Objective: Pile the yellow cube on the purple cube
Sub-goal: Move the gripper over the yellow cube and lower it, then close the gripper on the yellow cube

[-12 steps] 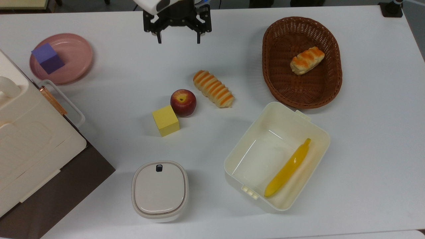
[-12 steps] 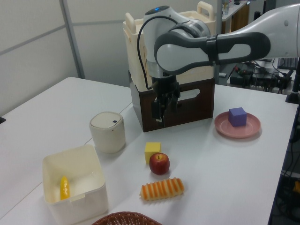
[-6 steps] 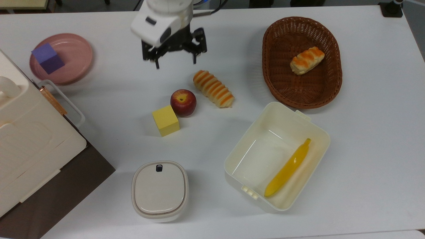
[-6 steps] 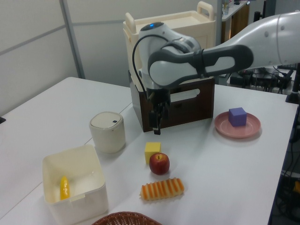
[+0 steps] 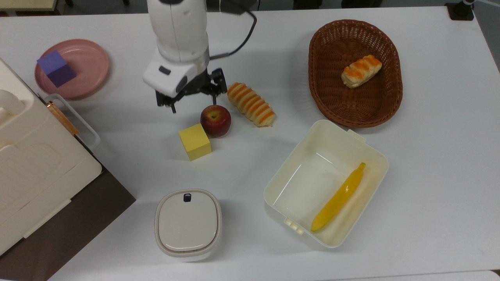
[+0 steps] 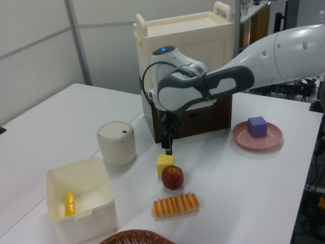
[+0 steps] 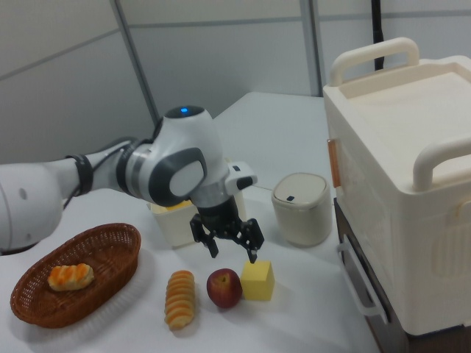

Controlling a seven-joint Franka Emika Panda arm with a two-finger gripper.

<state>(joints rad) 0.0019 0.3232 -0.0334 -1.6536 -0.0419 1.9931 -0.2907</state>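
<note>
The step in hand looks like the approach to the pick: the end effector [image 5: 193,100] hangs above the tabletop [image 5: 429,156] with its fingers spread apart and nothing between them, just beyond the yellow cube [image 5: 195,141] toward the top view's upper edge. In the right view the end effector [image 7: 232,254] sits a little above and just to the left of the cube [image 7: 258,280], one fingertip near its top edge. The cube rests on the tabletop touching or almost touching the apple [image 5: 215,120], with a striped bread [image 5: 251,104] just past that. The purple cube [image 5: 56,68] lies on the pink plate [image 5: 91,64], well apart, at the top view's left. The next move, as I judge it, calls for centring over the yellow cube and descending with the fingers straddling two free faces, since the apple crowds one side and could be nudged. Compared with half a second ago, the arm has travelled toward the cube and lower, from open tabletop to right beside the apple; the cubes and food have not moved
</note>
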